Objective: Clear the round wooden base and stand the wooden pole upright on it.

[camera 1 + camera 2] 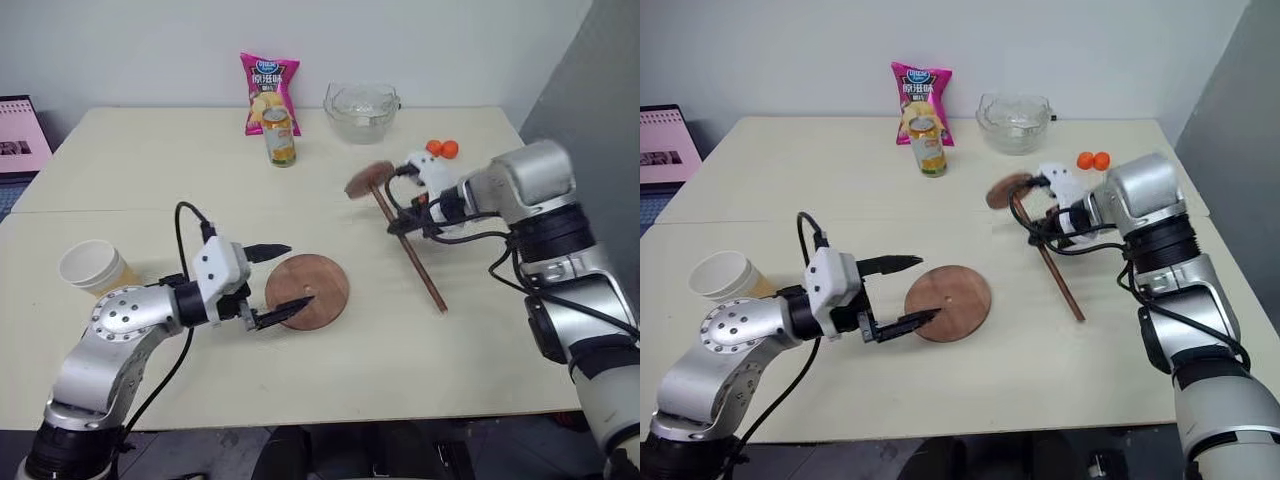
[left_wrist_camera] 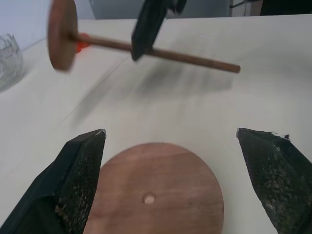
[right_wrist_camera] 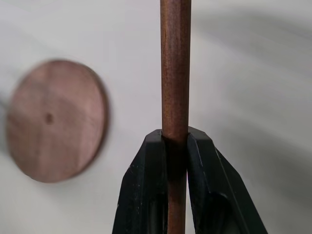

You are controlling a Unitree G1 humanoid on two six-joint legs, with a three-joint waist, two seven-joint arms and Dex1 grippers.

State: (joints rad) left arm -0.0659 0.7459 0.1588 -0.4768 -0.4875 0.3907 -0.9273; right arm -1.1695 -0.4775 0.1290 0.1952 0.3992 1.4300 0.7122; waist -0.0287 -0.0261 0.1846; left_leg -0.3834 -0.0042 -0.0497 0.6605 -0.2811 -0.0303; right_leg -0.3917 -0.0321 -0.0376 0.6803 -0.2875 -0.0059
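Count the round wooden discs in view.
2. The round wooden base lies flat on the table by the open left gripper. The other caps the wooden pole, held off the table by the right gripper.

Two beige tables pushed together hold everything, and each item here is placed relative to them. On them lie one round wooden base (image 1: 312,290), one paper cup (image 1: 88,267), one drink can (image 1: 280,137), one pink snack bag (image 1: 268,90), one clear glass bowl (image 1: 361,110) and two small orange balls (image 1: 442,148). Above them is one wooden pole (image 1: 405,240).
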